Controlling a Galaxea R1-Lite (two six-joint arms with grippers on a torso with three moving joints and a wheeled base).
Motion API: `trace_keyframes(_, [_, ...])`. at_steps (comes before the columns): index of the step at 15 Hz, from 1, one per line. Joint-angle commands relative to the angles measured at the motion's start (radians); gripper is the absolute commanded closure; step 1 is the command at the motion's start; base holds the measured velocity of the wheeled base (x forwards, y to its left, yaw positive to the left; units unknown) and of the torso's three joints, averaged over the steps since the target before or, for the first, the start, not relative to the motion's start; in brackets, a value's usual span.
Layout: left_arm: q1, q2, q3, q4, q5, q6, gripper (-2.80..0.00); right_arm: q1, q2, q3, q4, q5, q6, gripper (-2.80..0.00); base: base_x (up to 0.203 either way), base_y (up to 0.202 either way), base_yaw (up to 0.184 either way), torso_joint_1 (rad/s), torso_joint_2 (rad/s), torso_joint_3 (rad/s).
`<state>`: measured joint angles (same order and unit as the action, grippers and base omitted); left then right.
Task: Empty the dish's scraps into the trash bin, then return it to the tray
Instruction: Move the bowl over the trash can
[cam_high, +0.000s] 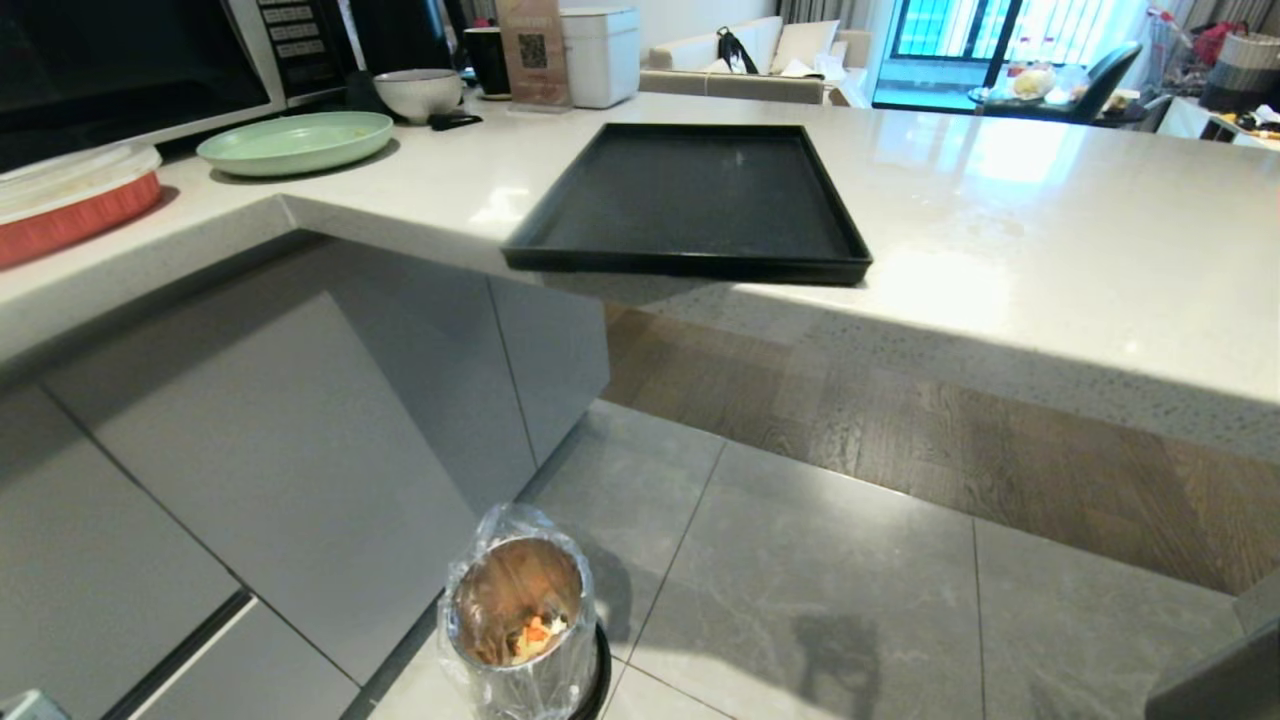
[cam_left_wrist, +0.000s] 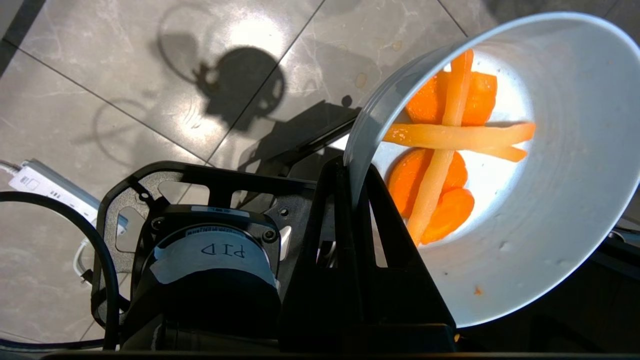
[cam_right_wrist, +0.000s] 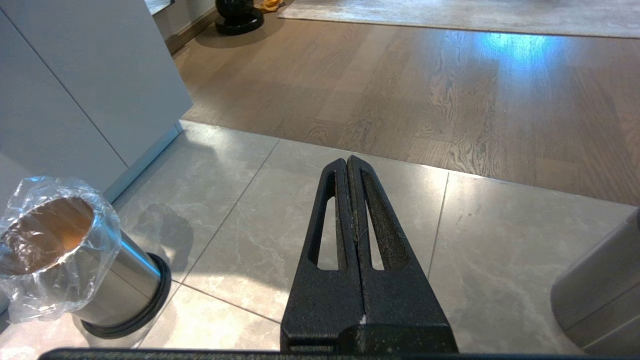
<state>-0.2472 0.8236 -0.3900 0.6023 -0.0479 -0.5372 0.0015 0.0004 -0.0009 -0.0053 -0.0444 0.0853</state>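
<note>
In the left wrist view my left gripper (cam_left_wrist: 352, 167) is shut on the rim of the dish (cam_left_wrist: 560, 235), a pale glossy bowl held tilted above the grey floor tiles. The scraps (cam_left_wrist: 450, 145), pale-yellow sticks over orange chunks, still lie inside it. The trash bin (cam_high: 520, 620) stands on the floor by the cabinet, bag over its rim, with a few scraps at its bottom; it also shows in the right wrist view as the trash bin (cam_right_wrist: 70, 260). The black tray (cam_high: 690, 200) lies bare on the counter, its near edge overhanging. My right gripper (cam_right_wrist: 347, 162) hangs shut and empty over the tiles.
A mint-green plate (cam_high: 295, 142), a speckled bowl (cam_high: 418, 93) and a red-sided container (cam_high: 70, 205) sit on the counter by the microwave. A white power strip (cam_left_wrist: 45, 187) with cable lies on the floor. Grey cabinet fronts (cam_high: 270, 440) rise beside the bin.
</note>
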Motion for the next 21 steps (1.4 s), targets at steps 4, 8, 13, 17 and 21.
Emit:
trace_keyframes(4, [-0.001,0.000,0.000,0.004,0.000,-0.017,0.00,0.000,0.000,0.001,-0.001,0.000,0.001,0.00,0.000,-0.019,0.001,0.001,0.00,0.001])
trace_keyframes(8, [-0.001,-0.001,0.005,0.005,0.008,-0.018,0.00,0.000,0.000,-0.001,-0.001,0.000,0.001,0.00,0.000,0.000,0.000,0.000,0.00,0.000])
trace_keyframes(13, [-0.001,0.000,0.007,0.005,0.013,-0.017,0.00,0.000,0.000,-0.001,-0.001,0.000,0.001,0.00,0.000,0.000,0.000,0.000,0.00,0.000])
trace_keyframes(17, [-0.001,0.000,0.005,0.005,0.014,-0.017,0.00,0.000,0.000,-0.001,-0.001,0.000,0.001,0.00,0.000,0.000,0.000,0.000,0.00,0.000])
trace_keyframes(21, [0.000,0.000,0.010,0.005,0.011,-0.018,0.00,0.000,0.000,-0.001,-0.001,0.000,0.001,0.00,0.000,0.000,0.000,0.000,0.00,0.000])
